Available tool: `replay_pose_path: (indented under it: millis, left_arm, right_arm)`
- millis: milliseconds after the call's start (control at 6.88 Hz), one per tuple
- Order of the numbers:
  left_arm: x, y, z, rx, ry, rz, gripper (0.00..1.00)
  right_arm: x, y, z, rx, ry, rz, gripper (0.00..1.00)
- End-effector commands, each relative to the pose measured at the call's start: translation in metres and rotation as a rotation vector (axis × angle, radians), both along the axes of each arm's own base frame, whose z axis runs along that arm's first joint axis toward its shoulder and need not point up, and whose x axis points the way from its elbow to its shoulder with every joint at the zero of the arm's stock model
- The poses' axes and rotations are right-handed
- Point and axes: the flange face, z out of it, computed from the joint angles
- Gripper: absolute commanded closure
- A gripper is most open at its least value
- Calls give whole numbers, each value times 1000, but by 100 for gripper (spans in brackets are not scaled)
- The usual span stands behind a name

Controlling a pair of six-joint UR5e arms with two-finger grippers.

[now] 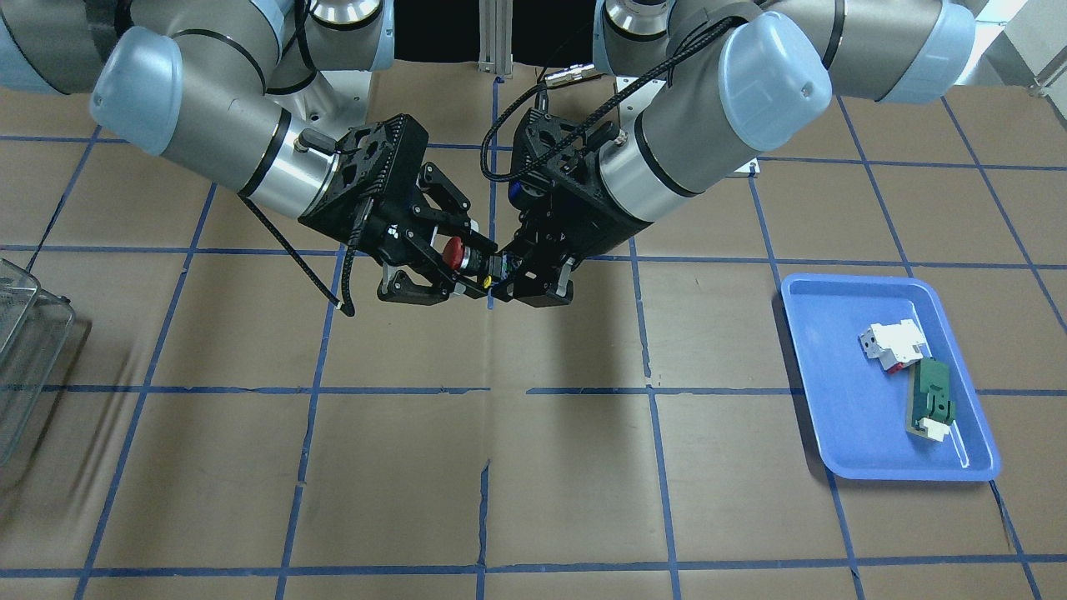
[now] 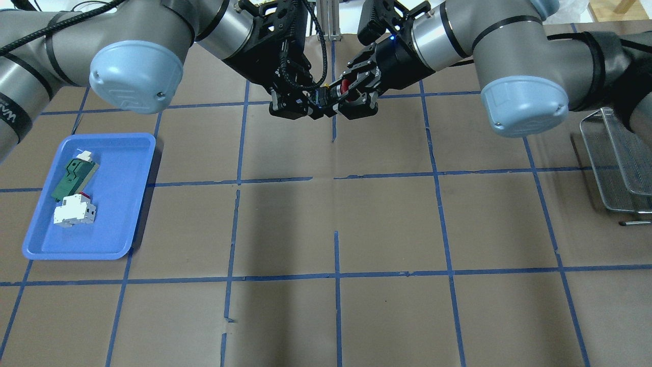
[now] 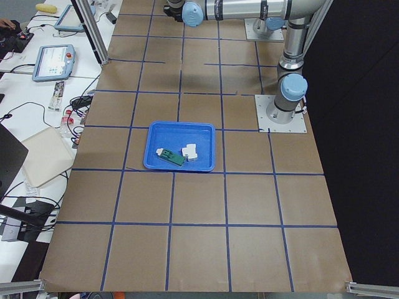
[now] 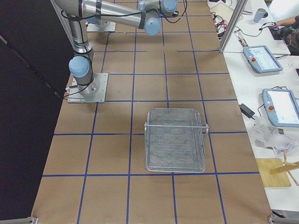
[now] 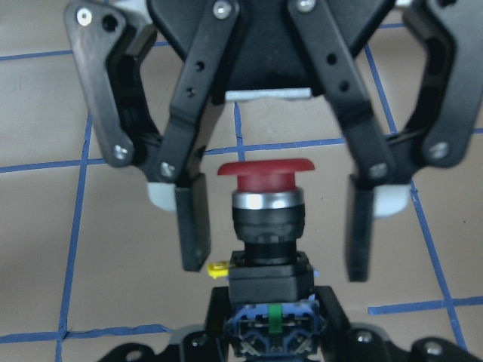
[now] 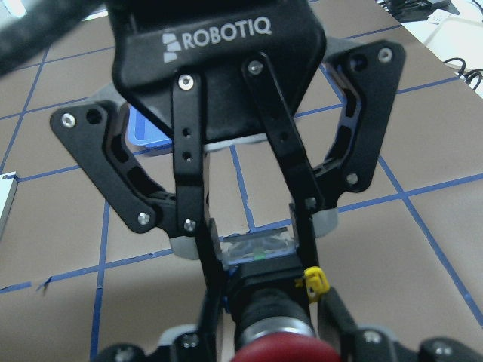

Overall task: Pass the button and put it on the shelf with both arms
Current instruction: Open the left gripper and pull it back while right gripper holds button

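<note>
So the button (image 1: pixel 465 255) is up in the air, not on the table (image 2: pixel 387 224). It hangs over the middle of the table, closer to the robot-side edge than to yours. It's lying sideways, with its long axis running straight from one gripper to the other: red cap towards the right gripper (image 5: pixel 276 253), little yellow-and-blue end the other way. The left gripper (image 6: pixel 259 247) has that end pinched between its fingers, and as far as I can see that's the only thing holding it.

The one you want to watch is the right. Its fingers (image 5: pixel 193 226) are spread, one on each side of the black body just behind the cap, with a visible gap on both sides, so nothing is clamped there yet. The body looks centred between them, so I'd guess a straight close lands on it. I read this as mid-handover.

Room-wise you look fine. The wire-mesh shelf (image 4: pixel 175 170) sits at the table's end on the robot's right, well apart from the grippers, and the right arm is the nearer one for that trip. The blue tray (image 2: pixel 117 193) with the white-and-red block (image 2: pixel 75 212) and the green-and-white part (image 2: pixel 73 173) is at the opposite end. Just have the left let go only once the right has it, or it could drop.
</note>
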Motion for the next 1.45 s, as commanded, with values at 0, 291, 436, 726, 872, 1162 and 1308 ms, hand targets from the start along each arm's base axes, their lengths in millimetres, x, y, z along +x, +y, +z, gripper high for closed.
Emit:
replay_pose_path:
  millis: [0, 291, 436, 726, 872, 1162, 1308]
  left_arm:
    - [0, 0, -1, 2, 0, 1, 100]
    - [-1, -5, 4, -66, -4, 10, 0]
    - [-1, -4, 6, -69, -4, 10, 0]
    - [-1, -1, 9, -72, -3, 10, 0]
    - [-1, 1, 18, -81, -20, 23, 0]
    - [4, 7, 42, -48, -127, 163, 0]
    - [9, 9, 54, -15, -182, 219, 0]
  right_arm:
    - [-1, -2, 3, -27, 5, 13, 100]
    - [0, -1, 7, -33, 3, 15, 100]
    - [-1, -1, 7, -36, 5, 14, 100]
    - [-8, -7, 6, -40, 7, 5, 100]
    - [-25, -7, 2, -31, 56, -15, 100]
    - [-77, -21, -9, -82, 283, -63, 100]
    - [-112, -28, -11, -102, 372, -84, 100]
